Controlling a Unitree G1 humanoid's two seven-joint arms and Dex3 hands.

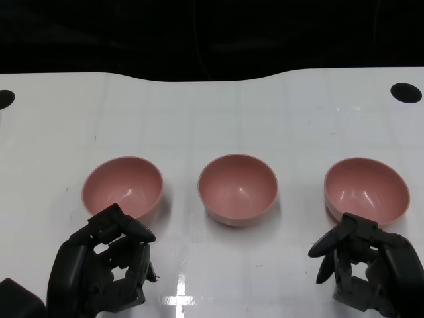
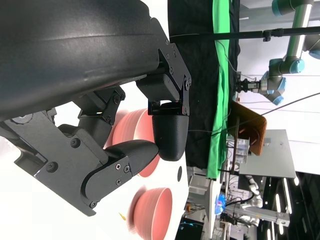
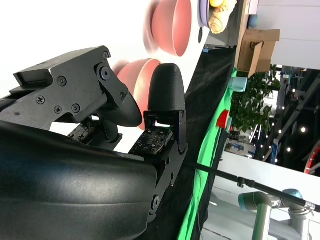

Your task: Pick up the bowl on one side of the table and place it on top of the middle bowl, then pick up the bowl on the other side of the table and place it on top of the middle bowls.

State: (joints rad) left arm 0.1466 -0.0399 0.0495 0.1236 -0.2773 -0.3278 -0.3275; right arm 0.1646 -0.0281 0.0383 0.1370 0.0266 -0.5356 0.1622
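Three pink bowls stand in a row on the white table: the left bowl (image 1: 122, 187), the middle bowl (image 1: 238, 188) and the right bowl (image 1: 366, 189). All are upright, empty and apart. My left hand (image 1: 99, 268) hovers just in front of the left bowl with its fingers loosely bent and nothing in them. My right hand (image 1: 364, 265) sits just in front of the right bowl, also holding nothing. In the left wrist view the left bowl (image 2: 131, 129) shows behind my left hand (image 2: 125, 150). In the right wrist view the right bowl (image 3: 140, 75) lies beyond my right hand (image 3: 125, 110).
Black round holes (image 1: 405, 93) mark the table's far corners. The far table edge (image 1: 212, 76) meets a dark backdrop. A second pink bowl (image 2: 152, 210) appears in the left wrist view, and one (image 3: 172, 25) in the right wrist view. Green cloth (image 2: 220, 75) hangs behind.
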